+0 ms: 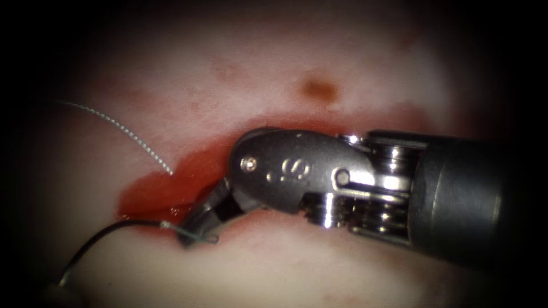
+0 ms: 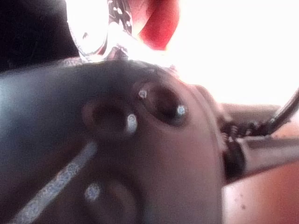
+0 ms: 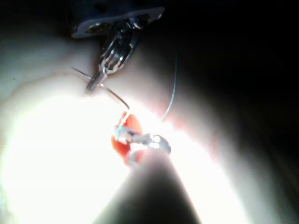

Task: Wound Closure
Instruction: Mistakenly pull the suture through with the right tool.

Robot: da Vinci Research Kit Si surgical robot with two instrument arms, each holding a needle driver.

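The tissue [image 1: 240,74] has a cut [image 1: 171,188] full of red fluid. My right tool [image 1: 191,235] reaches in from the right and points down-left at the cut's near edge. Its jaws are shut on greenish thread just past one end of the dark curved needle [image 1: 108,231]. The needle arcs left over the tissue and does not look buried. In the right wrist view my left tool [image 3: 99,84] is shut on the needle [image 3: 117,97] near its other end, and my right tool [image 3: 135,142] sits at the red cut.
A white braided thread [image 1: 123,128] lies across the tissue to the upper left of the cut, ending at its edge. A brown spot [image 1: 318,88] marks the tissue beyond the cut. Blue thread [image 3: 173,91] rises beside my right tool's jaws.
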